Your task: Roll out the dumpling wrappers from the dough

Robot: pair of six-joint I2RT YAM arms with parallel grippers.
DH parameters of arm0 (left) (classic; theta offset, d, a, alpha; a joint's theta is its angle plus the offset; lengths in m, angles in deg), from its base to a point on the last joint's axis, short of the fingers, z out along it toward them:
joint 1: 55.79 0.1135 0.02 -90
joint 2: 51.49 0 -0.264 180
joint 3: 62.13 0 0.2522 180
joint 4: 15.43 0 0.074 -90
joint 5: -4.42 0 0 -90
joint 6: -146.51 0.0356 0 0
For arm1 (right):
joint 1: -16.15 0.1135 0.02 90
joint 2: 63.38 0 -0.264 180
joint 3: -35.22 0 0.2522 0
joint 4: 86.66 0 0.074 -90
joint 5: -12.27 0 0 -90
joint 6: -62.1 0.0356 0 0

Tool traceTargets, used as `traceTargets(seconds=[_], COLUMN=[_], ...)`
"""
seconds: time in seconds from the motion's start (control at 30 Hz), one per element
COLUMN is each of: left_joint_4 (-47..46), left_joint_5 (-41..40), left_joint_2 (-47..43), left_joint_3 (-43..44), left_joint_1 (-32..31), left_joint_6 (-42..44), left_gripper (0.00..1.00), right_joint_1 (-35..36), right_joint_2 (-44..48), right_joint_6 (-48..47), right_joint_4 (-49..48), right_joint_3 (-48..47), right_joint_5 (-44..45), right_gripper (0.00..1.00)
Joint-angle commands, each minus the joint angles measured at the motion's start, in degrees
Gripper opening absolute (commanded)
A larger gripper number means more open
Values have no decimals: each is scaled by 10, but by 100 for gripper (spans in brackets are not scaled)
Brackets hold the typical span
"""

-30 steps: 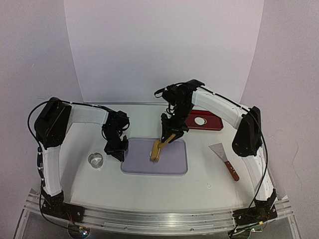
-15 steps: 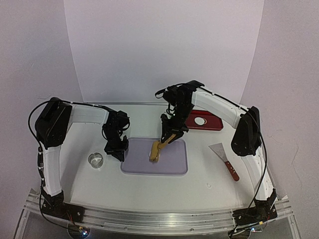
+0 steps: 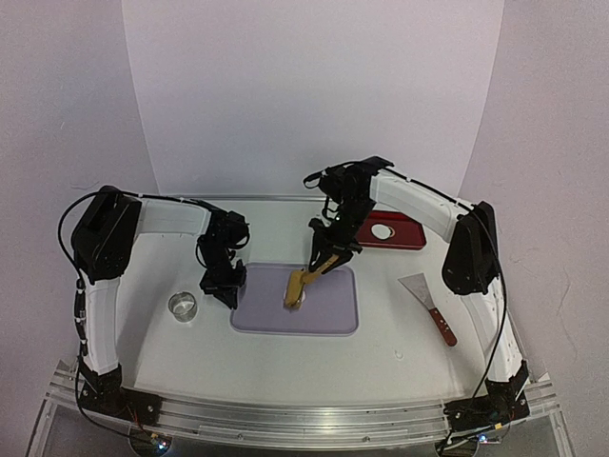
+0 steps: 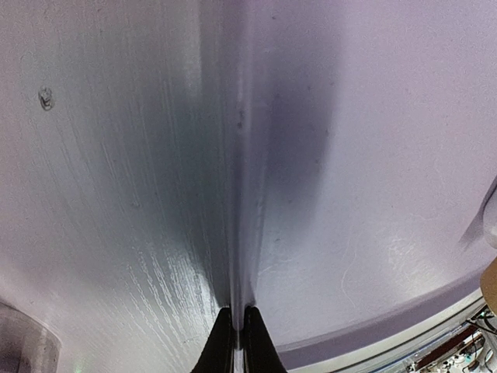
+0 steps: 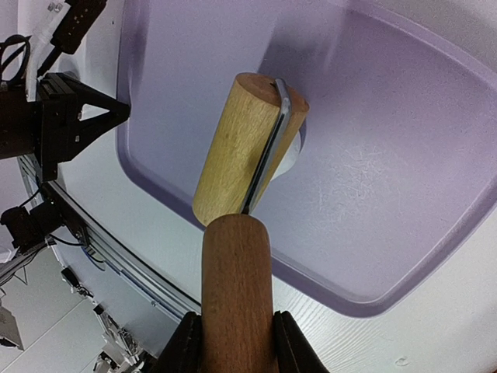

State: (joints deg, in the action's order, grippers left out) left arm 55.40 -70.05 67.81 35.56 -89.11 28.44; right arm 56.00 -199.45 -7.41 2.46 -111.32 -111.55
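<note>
A purple mat (image 3: 324, 303) lies mid-table. My right gripper (image 3: 328, 249) (image 5: 234, 330) is shut on the brown handle of the wooden roller (image 5: 237, 287). The roller's pale head (image 3: 296, 288) (image 5: 241, 148) rests on the mat. A bit of white dough (image 5: 292, 159) peeks out from under the head; the rest of it is hidden. My left gripper (image 3: 225, 293) (image 4: 237, 326) is shut on the mat's left rim (image 4: 242, 171). One round white dumpling wrapper (image 3: 383, 231) lies in the red tray (image 3: 407, 231) at the back right.
A metal ring cutter (image 3: 182, 306) stands left of the mat, close to the left gripper. A scraper with a red handle (image 3: 430, 307) lies to the mat's right. The table's front rail (image 3: 304, 419) runs along the near edge.
The right arm's upper part has shifted slightly and the roller head has barely moved on the mat. The left gripper keeps its hold on the rim.
</note>
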Motion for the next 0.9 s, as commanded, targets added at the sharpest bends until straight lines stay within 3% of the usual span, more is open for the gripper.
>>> traceTargets(seconds=[0.0,0.3,0.87], left_joint_4=[5,24,40], left_joint_5=[-26,-31,-28], left_joint_2=[29,45,47], left_joint_3=[14,40,45], left_joint_1=[-3,-1,21], left_joint_6=[8,18,36], left_gripper=[0,0,0], right_joint_1=[-9,-9,-30], right_joint_2=[-67,-90,-94], right_joint_6=[-3,-6,-5], right_joint_4=[139,141,95], right_joint_3=[51,58,159], right_joint_5=[125,158,207], right_gripper=[0,0,0])
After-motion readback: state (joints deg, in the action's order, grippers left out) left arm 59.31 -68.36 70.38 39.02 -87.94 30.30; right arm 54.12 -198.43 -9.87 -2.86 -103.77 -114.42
